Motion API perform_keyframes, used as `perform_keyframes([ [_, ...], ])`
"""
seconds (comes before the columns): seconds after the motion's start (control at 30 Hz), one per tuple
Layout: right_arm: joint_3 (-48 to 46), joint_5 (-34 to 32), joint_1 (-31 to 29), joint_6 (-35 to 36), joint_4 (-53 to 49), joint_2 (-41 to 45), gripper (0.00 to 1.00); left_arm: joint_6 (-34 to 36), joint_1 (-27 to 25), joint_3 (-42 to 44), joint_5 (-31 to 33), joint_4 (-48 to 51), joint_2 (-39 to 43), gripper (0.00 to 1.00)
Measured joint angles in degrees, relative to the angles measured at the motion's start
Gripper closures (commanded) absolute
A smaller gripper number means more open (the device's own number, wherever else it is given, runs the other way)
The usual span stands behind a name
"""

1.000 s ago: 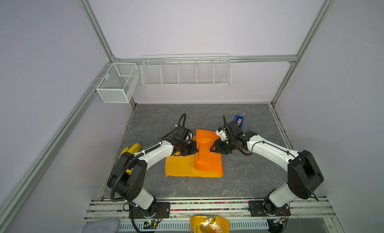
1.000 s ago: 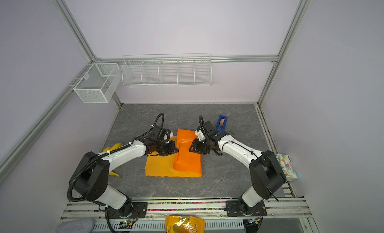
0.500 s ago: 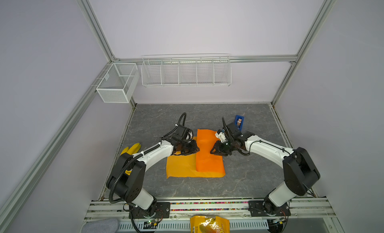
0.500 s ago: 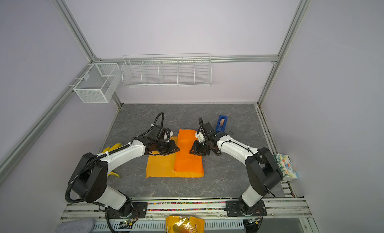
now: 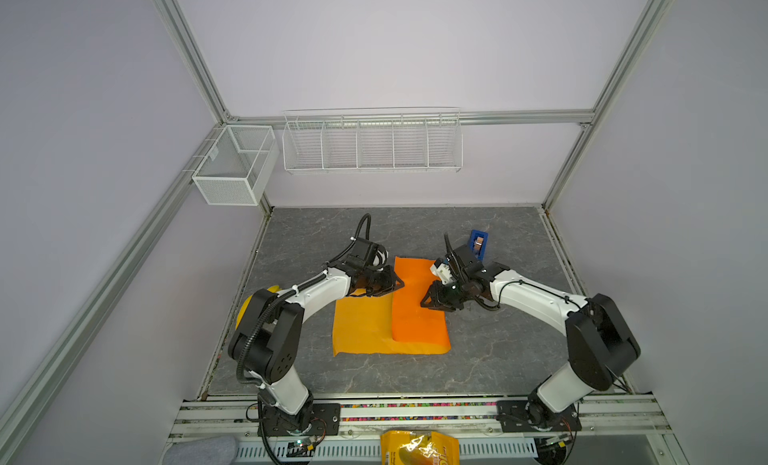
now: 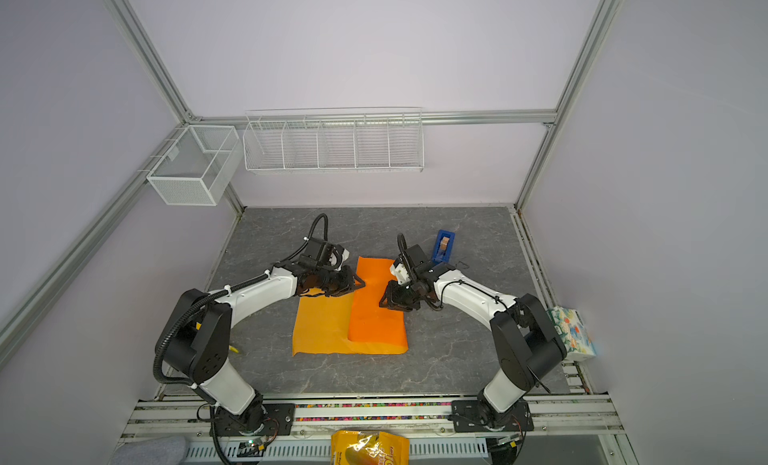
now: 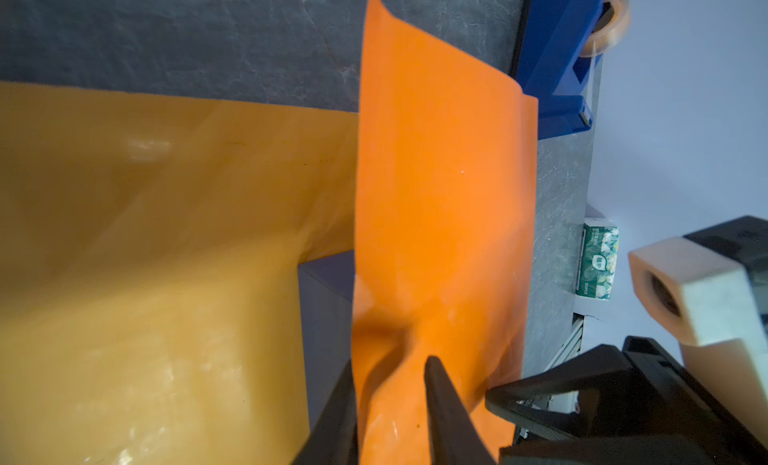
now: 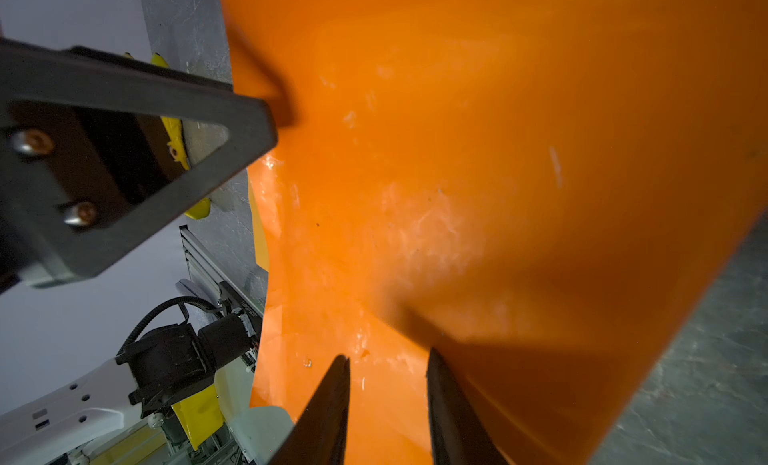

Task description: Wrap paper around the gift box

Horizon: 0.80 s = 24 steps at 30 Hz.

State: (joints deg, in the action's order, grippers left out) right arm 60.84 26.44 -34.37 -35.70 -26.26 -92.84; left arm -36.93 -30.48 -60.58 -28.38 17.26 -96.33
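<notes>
The paper (image 5: 415, 317) lies on the surface (image 5: 498, 359), one flap folded leftward over the gift box (image 7: 326, 301) (just a navy corner shows). The left gripper (image 5: 395, 282) straddles the flap's free edge, fingers (image 7: 440, 400) slightly apart — seemingly not pinching. The right gripper (image 5: 429, 304), fingers parted too, rests on the flap. That edge runs front-to-back — nearest the left arm.
</notes>
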Motion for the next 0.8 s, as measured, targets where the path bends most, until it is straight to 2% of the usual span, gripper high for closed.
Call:
perform_keyframes([
  [0.17, 0.0, 0.0, 0.0, 0.0, 0.0, 0.0, 0.65, -0.1, 0.0, 0.0, 0.9, 0.1, 0.5, 1.0],
  [0.8, 1.1, -0.6, 0.0, 0.8, -2.3, 2.7, 0.59, 0.6, 0.0, 1.3, 2.4, 0.5, 1.1, 1.0],
])
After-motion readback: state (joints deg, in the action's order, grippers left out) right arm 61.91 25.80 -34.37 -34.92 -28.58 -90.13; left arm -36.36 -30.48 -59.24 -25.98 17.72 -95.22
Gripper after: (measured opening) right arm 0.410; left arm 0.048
